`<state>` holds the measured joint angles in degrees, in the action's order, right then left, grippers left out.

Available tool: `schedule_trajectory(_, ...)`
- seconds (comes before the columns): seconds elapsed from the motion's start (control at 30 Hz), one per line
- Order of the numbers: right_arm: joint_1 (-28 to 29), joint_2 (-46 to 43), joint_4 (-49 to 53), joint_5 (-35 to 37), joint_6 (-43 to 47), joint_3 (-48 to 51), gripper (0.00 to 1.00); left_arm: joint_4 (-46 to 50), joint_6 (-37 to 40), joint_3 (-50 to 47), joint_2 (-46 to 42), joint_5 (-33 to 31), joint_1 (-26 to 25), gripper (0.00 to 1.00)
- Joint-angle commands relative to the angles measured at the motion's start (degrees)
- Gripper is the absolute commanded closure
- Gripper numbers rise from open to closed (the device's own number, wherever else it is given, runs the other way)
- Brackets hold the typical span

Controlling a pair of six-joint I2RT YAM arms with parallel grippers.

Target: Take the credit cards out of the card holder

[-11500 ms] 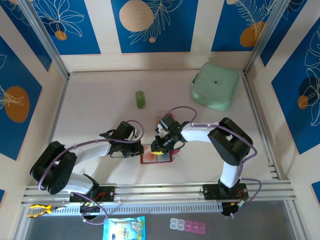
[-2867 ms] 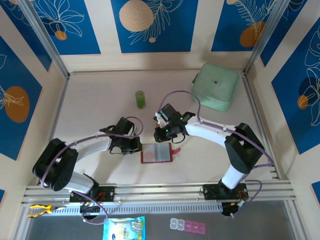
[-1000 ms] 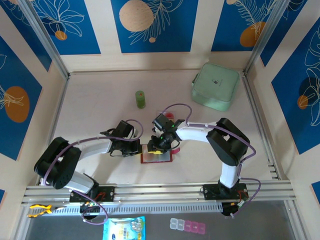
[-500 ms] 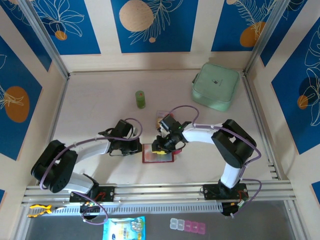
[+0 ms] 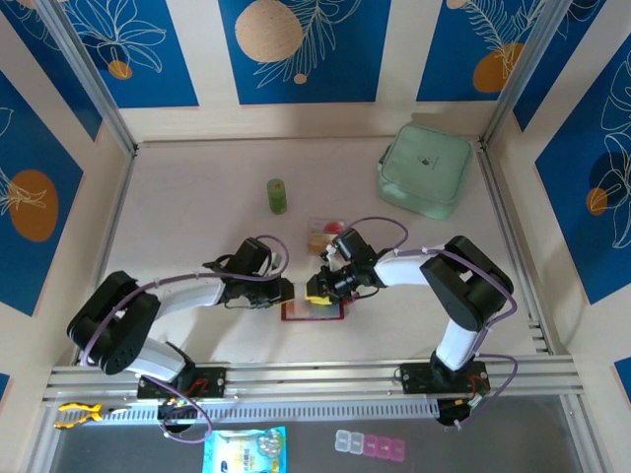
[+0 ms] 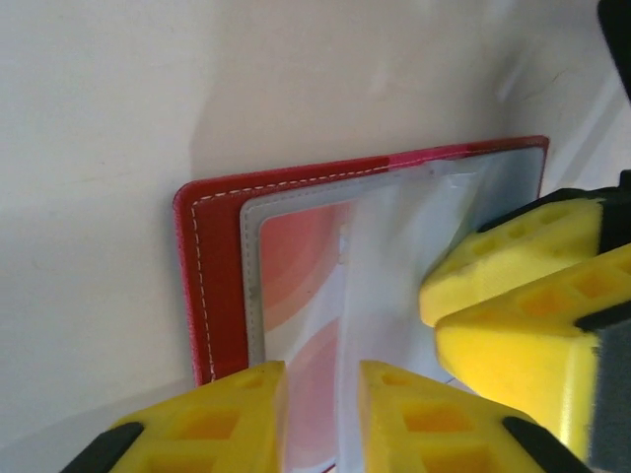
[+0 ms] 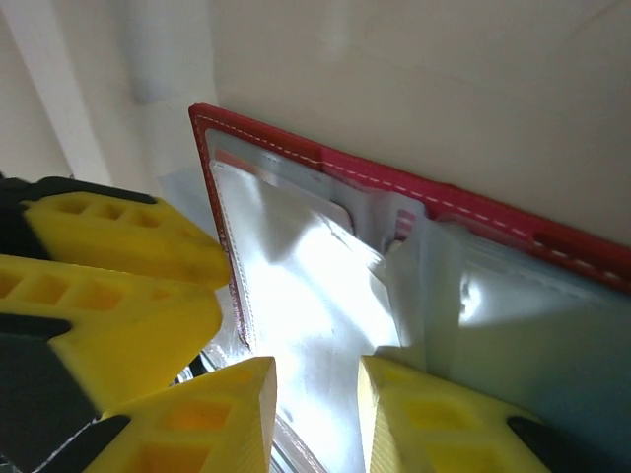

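The red card holder (image 5: 314, 309) lies open on the table between both arms. In the left wrist view its greyish clear pockets (image 6: 394, 256) cover a pinkish-red and pale credit card (image 6: 301, 281). My left gripper (image 6: 323, 419) is open over the holder's left part, its fingers a small gap apart with nothing pinched. My right gripper (image 7: 315, 414) is also open, hovering over a shiny clear pocket (image 7: 306, 286); a card's rounded corner (image 7: 335, 209) shows under it. The two grippers' yellow fingers nearly touch. Loose credit cards (image 5: 319, 235) lie on the table behind the holder.
A small green bottle (image 5: 277, 195) stands at the back middle. A large mint-green pouch (image 5: 424, 169) sits at the back right. Metal rails (image 5: 315, 379) run along the near edge, with small items below them.
My left gripper has gone from shut to open and shifted right onto the holder's left edge. The right gripper has opened slightly and stayed over the holder.
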<state>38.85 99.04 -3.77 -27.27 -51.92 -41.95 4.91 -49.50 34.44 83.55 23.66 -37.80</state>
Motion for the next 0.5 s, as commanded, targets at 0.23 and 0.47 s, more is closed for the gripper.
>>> schedule_trajectory(0.23, -1.7, -0.9, -4.5, -2.2, -1.9, 3.8, 0.72, -1.8, -1.7, 2.6, 2.5, 1.5, -1.2, 0.70)
schedule_trajectory(0.47, -1.7, -1.3, -5.8, -2.4, -2.3, 4.8, 0.71, -2.1, -1.8, 3.5, 3.4, 2.1, -1.8, 0.71)
